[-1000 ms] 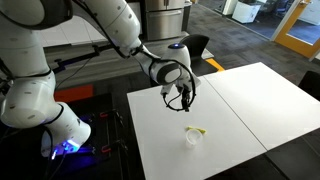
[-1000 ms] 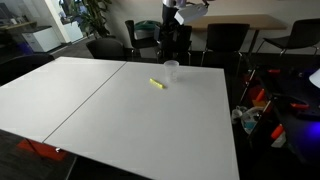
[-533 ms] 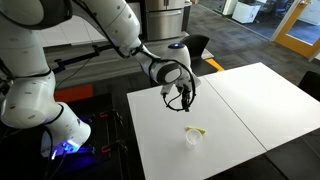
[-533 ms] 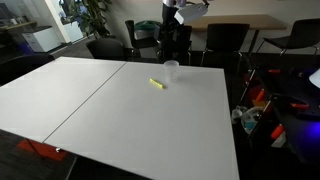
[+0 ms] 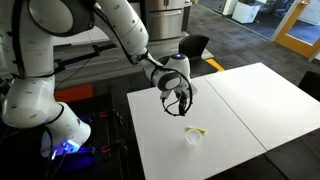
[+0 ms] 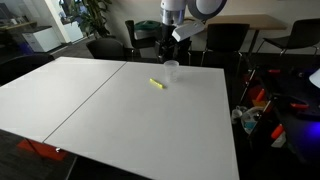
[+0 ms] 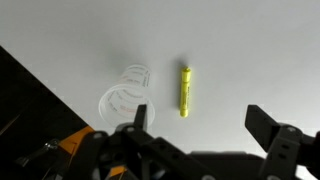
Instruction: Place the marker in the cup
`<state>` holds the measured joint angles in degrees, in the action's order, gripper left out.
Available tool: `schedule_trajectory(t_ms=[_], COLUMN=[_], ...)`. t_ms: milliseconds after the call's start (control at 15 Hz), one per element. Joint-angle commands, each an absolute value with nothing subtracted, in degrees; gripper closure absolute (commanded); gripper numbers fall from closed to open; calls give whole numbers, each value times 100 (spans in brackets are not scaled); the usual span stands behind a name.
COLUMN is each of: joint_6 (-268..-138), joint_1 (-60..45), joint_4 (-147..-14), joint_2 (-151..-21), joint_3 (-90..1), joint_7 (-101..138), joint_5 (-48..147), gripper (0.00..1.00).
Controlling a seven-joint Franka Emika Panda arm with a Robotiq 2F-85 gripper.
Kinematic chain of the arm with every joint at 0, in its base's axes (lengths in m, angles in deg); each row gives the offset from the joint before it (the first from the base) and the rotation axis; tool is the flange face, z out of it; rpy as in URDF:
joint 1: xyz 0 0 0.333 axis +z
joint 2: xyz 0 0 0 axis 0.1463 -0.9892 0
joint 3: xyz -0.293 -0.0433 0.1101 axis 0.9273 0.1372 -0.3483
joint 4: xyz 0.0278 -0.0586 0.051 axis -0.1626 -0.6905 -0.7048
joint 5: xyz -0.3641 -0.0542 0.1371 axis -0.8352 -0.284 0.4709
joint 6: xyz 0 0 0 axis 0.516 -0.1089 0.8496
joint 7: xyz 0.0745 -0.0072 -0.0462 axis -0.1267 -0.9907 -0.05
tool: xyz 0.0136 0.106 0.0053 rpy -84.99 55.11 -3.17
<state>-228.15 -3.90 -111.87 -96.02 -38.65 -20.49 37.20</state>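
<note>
On the white table (image 5: 240, 100), right under my gripper (image 7: 200, 120), lies the yellow marker (image 7: 184, 91). My 2 fingers are spread wide and hold nothing. They hang above the table, not touching it.

From my wrist view, the marker runs from 12 o'clock to 6 o'clock. The little clear cup (image 7: 125, 92) stands just beside it, at 9 o'clock, with a thin strip of table between them. An exterior view shows the marker (image 5: 199, 131) at about 1 o'clock from the cup (image 5: 192, 139).

I think the cup is the tricky part. It sits so near that my 9 o'clock finger could bump it when I go down. It looks light, so 1 small knock could tip it or push it away. The marker is thin and round, so it may roll or slip out if I pinch it off its middle. The cup is faint too, so I could miss it when I drop the marker.
</note>
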Motion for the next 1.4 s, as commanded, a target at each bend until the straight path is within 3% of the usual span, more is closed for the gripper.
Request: schedule_trajectory(t_ms=[0, 1333], joint_6=[-23124, -22958], joint_1=[-336, 206], joint_4=[-10720, -7964], joint_2=[-10255, -13130], joint_3=[-3869, -3094], joint_7=[-1812, -1689], joint_5=[4243, 5201], gripper=[0, 0])
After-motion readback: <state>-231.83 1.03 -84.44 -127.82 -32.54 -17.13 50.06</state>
